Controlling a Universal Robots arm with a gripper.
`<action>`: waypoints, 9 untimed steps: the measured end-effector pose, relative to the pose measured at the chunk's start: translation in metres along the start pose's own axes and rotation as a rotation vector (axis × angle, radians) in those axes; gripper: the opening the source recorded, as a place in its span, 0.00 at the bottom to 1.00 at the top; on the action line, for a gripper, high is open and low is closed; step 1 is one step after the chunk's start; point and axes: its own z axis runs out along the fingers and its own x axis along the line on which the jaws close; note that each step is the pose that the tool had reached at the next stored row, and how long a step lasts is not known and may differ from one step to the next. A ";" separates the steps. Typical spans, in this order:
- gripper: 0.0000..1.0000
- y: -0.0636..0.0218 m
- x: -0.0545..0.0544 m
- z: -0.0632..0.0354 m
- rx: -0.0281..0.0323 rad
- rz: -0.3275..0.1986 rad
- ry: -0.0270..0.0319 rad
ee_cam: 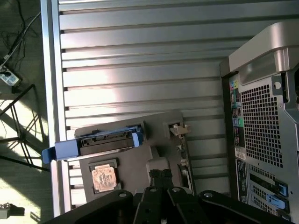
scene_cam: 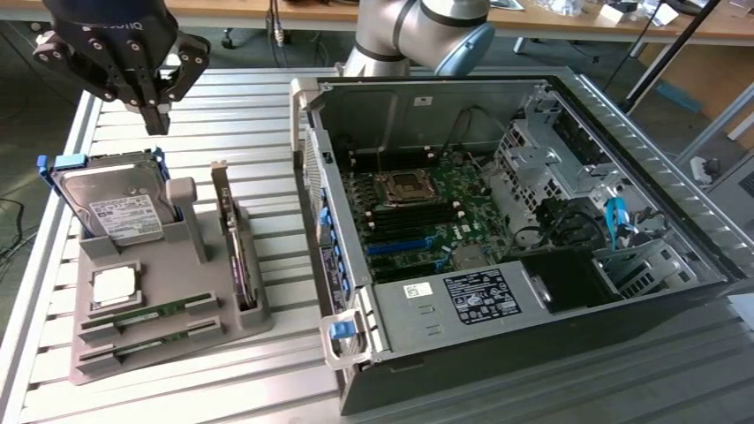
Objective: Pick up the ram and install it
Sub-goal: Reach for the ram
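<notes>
Two green ram sticks [scene_cam: 154,314] lie on edge in slots at the front of a grey holder [scene_cam: 177,265], one [scene_cam: 162,335] just in front of the other. My gripper [scene_cam: 154,122] hangs high above the holder's far end, over the hard drive [scene_cam: 112,210], well apart from the ram. Its fingers [ee_cam: 160,176] are pressed together with nothing between them. The open computer case [scene_cam: 518,221] lies at the exterior view's right, with the motherboard [scene_cam: 425,212] and its black memory slots exposed.
The holder also carries a hard drive in a blue caddy [ee_cam: 100,141], a square silver processor [scene_cam: 115,284] and an upright expansion card [scene_cam: 242,256]. The case wall [scene_cam: 309,177] rises right beside the holder. Everything stands on a ribbed metal table [ee_cam: 140,70].
</notes>
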 end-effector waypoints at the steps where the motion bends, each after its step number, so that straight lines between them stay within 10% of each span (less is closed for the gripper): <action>1: 0.11 0.0000 0.000 0.0000 0.0000 0.000 0.0000; 9: 0.11 -0.0025 0.000 -0.0001 0.0001 0.000 0.0000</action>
